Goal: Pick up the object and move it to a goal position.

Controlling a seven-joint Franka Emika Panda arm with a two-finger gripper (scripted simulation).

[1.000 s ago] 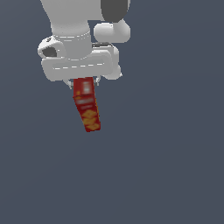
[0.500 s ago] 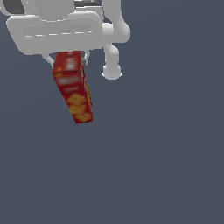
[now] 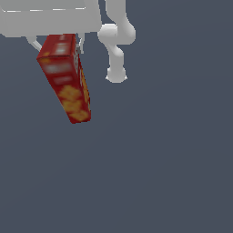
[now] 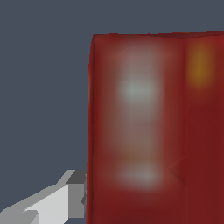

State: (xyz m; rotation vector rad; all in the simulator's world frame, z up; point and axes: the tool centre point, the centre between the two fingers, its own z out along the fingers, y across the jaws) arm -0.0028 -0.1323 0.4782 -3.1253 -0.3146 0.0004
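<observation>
Up at the top of the exterior view, the gripper [image 3: 58,41] is clamped on the upper end of the red box [image 3: 66,77], one pale finger [image 4: 70,197] pressed against its side in the wrist view. So the box hangs in the air, tilted, its lower end toward the exterior view's right, cracker pictures lowest, against a plain dark grey background [image 3: 173,159].

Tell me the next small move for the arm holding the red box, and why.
Probably keep the grip and carry on toward the goal, which no view shows. The red box hangs tilted from the gripper, clear of any surface, with a finger against its side, so releasing now would likely drop it.
</observation>
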